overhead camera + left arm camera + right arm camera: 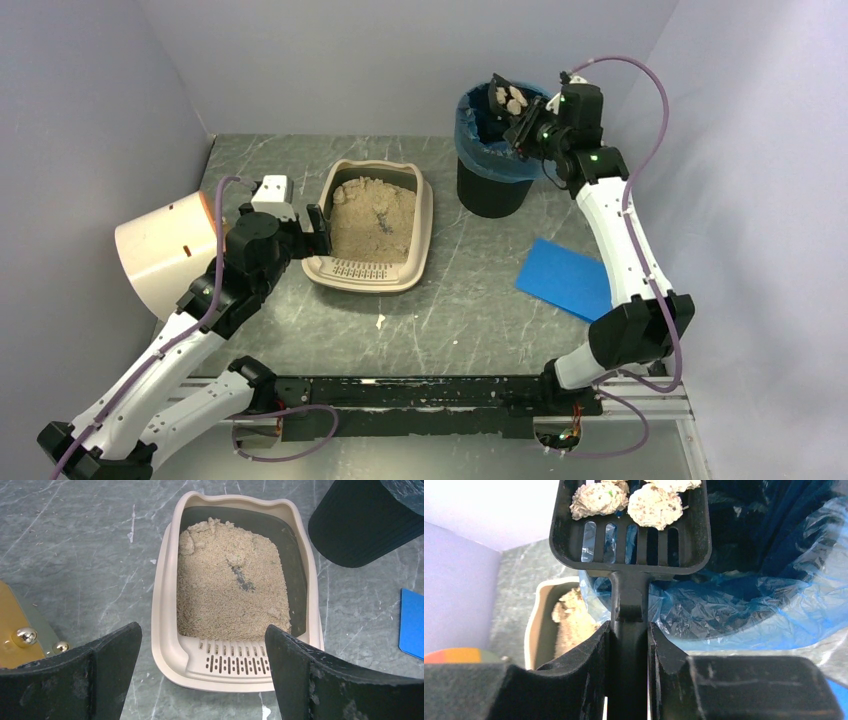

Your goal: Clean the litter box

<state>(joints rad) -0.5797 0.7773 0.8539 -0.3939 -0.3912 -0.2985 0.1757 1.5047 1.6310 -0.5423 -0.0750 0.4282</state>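
Note:
The beige litter box (425,215) sits mid-table with tan litter and its slotted grate lip toward me; it also shows in the left wrist view (162,605) and partly in the right wrist view (531,630). My left gripper (312,232) is open and empty, just left of the box's near end, its fingers (100,670) apart. My right gripper (525,130) is shut on the handle of a black slotted scoop (629,530) that carries a few pale clumps (654,505), held over the black bin with blue liner (490,150).
A cream cylindrical drum (165,250) lies on its side at the left. A blue sheet (565,278) lies on the table right of centre. A small pale crumb (380,321) lies in front of the box. Purple walls close in on three sides.

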